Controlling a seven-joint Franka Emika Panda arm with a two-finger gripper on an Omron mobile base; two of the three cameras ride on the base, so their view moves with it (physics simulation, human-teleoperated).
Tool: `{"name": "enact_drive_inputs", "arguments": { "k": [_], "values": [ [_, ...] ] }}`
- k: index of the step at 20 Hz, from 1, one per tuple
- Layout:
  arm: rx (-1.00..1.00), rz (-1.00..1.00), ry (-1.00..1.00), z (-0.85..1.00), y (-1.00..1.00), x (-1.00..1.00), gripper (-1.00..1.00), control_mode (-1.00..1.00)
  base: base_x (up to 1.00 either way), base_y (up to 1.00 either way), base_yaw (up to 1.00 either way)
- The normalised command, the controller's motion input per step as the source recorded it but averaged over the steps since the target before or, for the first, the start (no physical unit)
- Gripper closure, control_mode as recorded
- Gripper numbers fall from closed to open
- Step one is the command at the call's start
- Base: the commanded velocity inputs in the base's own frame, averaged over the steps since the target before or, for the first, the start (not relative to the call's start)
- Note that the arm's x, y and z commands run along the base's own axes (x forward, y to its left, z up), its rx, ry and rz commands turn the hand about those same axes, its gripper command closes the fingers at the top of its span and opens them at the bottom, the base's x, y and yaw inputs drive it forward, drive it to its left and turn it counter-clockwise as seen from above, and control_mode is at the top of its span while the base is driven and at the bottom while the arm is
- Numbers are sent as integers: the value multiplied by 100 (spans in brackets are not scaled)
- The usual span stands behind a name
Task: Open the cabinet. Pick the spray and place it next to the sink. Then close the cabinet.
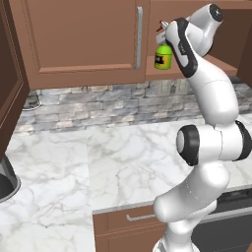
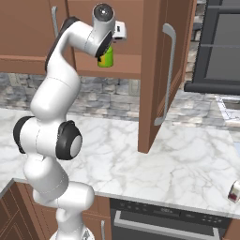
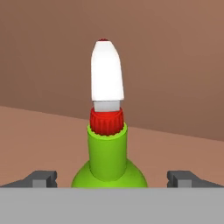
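Spray (image 1: 163,56) stands upright on the bottom shelf of the cabinet (image 2: 154,75), whose right door hangs swung out toward the room, so the first step of the task looks done. The arm reaches up into the opening, and the gripper (image 3: 112,177) sits low around the bottle: in the hand view its two fingertips (image 3: 41,178) stand spread wide, one on either side of the green body, with clear gaps between them and the plastic. Nothing is pinched; the bottle rests on its own base, white nozzle and red collar pointing straight up against the brown back panel. So the grasp looks lined up but not made. Left to do, by my reading: close on the bottle, lift it off the shelf and out past the door, carry it to a spot beside the sink, set it down, and swing the door shut. The marble counter (image 1: 123,157) below lies bare under the open cabinet.
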Motion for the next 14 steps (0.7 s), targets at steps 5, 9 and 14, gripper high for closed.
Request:
{"name": "enact_drive_inputs", "arguments": {
  "k": [5, 9, 14],
  "values": [
    [0, 0, 0, -13, 2, 9, -100, -100, 0, 0, 0],
    [0, 0, 0, -1, 2, 16, -100, -100, 0, 0, 0],
    [0, 0, 0, 0, 1, 24, -100, -100, 0, 0, 0]
  ]
}}
